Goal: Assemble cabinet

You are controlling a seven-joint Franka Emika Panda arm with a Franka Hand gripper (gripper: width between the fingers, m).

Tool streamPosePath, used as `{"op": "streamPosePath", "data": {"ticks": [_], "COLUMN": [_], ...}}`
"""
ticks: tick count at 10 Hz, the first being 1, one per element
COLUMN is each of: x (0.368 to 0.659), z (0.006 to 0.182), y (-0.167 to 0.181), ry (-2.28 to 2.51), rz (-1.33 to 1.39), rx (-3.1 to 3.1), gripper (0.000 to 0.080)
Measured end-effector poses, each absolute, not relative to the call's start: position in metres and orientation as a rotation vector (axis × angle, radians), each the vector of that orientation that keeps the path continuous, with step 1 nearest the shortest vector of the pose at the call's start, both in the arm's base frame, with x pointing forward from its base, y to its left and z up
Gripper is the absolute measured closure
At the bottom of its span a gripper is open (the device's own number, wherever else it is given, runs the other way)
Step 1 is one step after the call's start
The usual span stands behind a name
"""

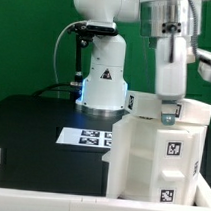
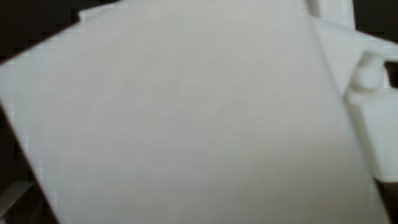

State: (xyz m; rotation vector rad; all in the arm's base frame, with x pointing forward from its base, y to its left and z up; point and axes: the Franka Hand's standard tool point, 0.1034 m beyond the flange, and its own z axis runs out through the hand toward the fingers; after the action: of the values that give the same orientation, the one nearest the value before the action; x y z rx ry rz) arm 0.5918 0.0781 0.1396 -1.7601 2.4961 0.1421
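Item one, my landmark: the cabinet (image 1: 163, 152), a tall white plastic box built of blocks and panels, several faces bearing small black-and-white square tags. In the exterior view I see it standing upright on the black table (image 1: 42, 140), filling the exterior view's right and reaching from near the bottom edge up past mid-frame.

Item two: the gripper (image 1: 171, 115), a white two-finger unit on the glossy white robot arm (image 1: 172, 42). It hangs straight down onto the cabinet's top edge, its tip at or just inside the rim. Whether the fingers are closed on a panel or standing free I cannot tell; the tips are too small and blurred in this view.

Item three: the marker board (image 1: 87, 137), a thin flat white sheet printed with tags, lying on the table just beside the cabinet, toward the exterior view's left.

Item four: the arm's white base column (image 1: 105, 78), behind the marker board, well back from the cabinet.

The wrist view adds little of this. It gives me only a broad, blurred white panel surface of the cabinet (image 2: 178, 120) very close up, dark table at the corners, and more of the cabinet at the edge. No tags, board or base appear there.
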Motion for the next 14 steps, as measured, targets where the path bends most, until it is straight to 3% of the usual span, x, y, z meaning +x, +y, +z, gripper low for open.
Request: {"op": "streamPosePath", "data": {"ticks": [1,2,3,4,13,14], "x": [0.594,0.595,0.596,0.596,0.588,0.584], "z": [0.139,0.14,0.141,0.141,0.145,0.155], "y": [0.083,0.087,0.089,0.091,0.095,0.094], "ry": [2.556,2.563,2.57,2.58,2.385,2.255], "rz": [0.126,0.141,0.148,0.155,0.211,0.25], "rx": [-1.639,-1.61,-1.59,-1.568,-1.84,-1.995], "gripper": [0.0003,0.0091,0.0091,0.0229,0.0233,0.0176]}}
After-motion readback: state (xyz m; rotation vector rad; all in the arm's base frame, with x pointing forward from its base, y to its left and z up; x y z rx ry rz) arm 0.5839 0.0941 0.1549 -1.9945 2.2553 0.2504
